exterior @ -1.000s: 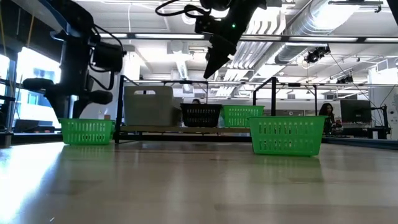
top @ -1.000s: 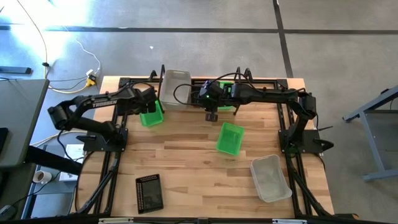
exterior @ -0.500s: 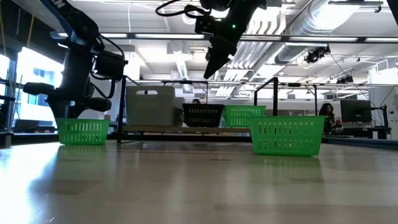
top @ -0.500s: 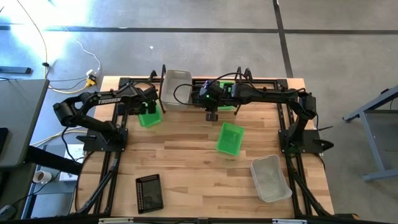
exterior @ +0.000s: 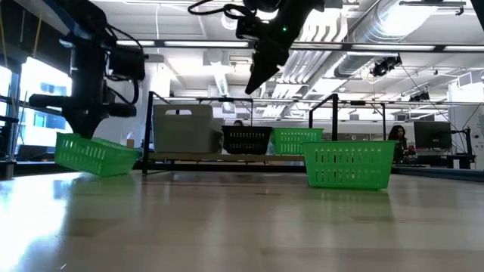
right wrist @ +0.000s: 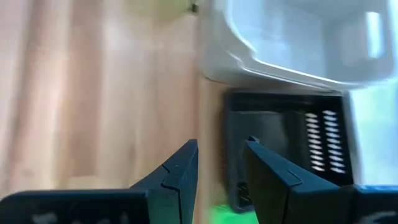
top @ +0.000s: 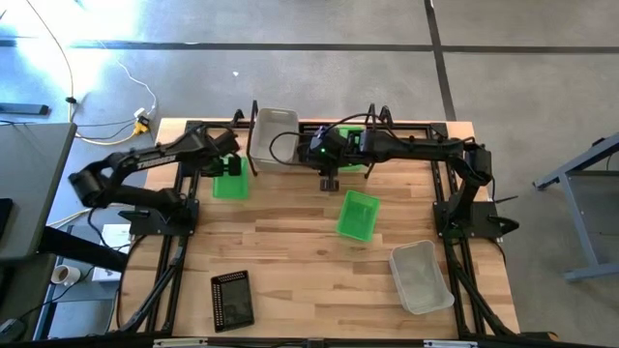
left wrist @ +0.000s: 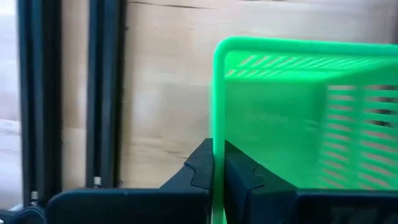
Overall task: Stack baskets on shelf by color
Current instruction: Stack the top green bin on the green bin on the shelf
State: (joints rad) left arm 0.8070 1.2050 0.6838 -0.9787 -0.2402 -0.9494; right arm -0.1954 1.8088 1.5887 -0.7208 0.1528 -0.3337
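Observation:
My left gripper (top: 228,167) is shut on a green basket (top: 230,185) at the table's far left, in front of the shelf (top: 406,127). In the low view this basket (exterior: 94,155) is tilted, its left end raised. On the shelf stand a whitish basket (top: 274,137), a black basket (exterior: 245,140) and another green basket (exterior: 296,140). My right gripper (top: 329,180) hangs open high above the shelf's front, holding nothing. A third green basket (top: 358,215), a whitish one (top: 421,276) and a black one (top: 232,299) rest on the table. My left gripper pinches one wall of the green basket at its top rim (left wrist: 217,146), one finger inside the basket and one outside. The fingers come from above, pointing down. The basket hangs tilted, the held end up; whether its low end (exterior: 125,172) touches the table, I cannot tell.
Black frame rails (top: 179,251) run along both table sides. The table's near middle is bare wood (top: 319,280). Beyond the table lies a room with desks and a person (exterior: 396,136) far off.
My left gripper has shut on the green basket's wall. The basket has turned square to the table, slid a little toward the left edge and tipped, its left end now raised. My right arm has kept still.

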